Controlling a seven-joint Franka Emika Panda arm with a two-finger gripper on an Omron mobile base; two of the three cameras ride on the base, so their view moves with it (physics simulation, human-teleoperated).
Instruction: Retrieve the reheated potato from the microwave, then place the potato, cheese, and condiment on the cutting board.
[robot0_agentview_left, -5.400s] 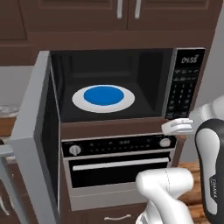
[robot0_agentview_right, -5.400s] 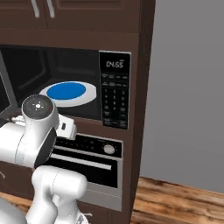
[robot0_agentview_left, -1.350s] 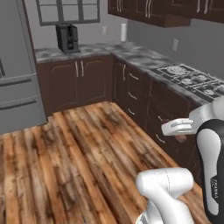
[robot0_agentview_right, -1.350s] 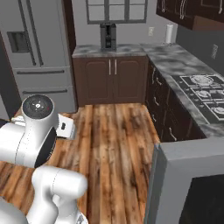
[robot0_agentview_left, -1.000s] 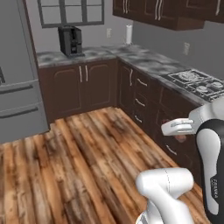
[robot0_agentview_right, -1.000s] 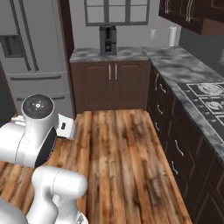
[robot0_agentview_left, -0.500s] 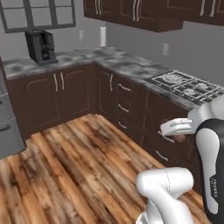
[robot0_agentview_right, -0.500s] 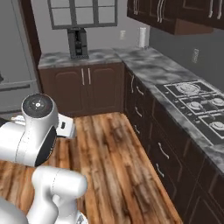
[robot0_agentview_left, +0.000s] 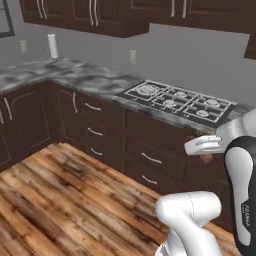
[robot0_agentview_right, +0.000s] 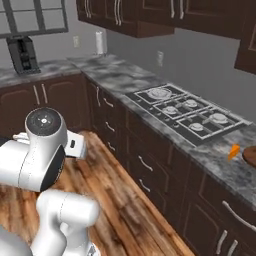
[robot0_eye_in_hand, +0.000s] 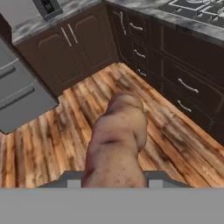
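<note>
A lumpy brown potato (robot0_eye_in_hand: 116, 146) sits between my gripper's (robot0_eye_in_hand: 114, 180) jaws in the hand view, hanging over the wooden floor. In the left base view my gripper (robot0_agentview_left: 201, 147) is held out leftwards in front of the dark drawers, with a bit of the potato (robot0_agentview_left: 206, 158) showing under it. The orange cheese (robot0_agentview_right: 233, 151) wedge lies on the grey counter at the far right of the right base view. Beside it, the reddish cutting board (robot0_agentview_right: 250, 155) is cut off by the picture's edge. The microwave and the condiment are out of view.
A gas hob (robot0_agentview_right: 187, 112) is set in the marble counter (robot0_agentview_left: 95, 82) over dark drawers. A coffee machine (robot0_agentview_right: 22, 52) and a paper towel roll (robot0_agentview_left: 51, 46) stand at the back. The wooden floor (robot0_agentview_left: 60, 200) lies open to the left. A grey fridge (robot0_eye_in_hand: 22, 100) stands beyond.
The whole scene has swung: the base has turned, so the fridge corner has slid off left and the hob counter has come in. My hand still holds the potato the same way.
</note>
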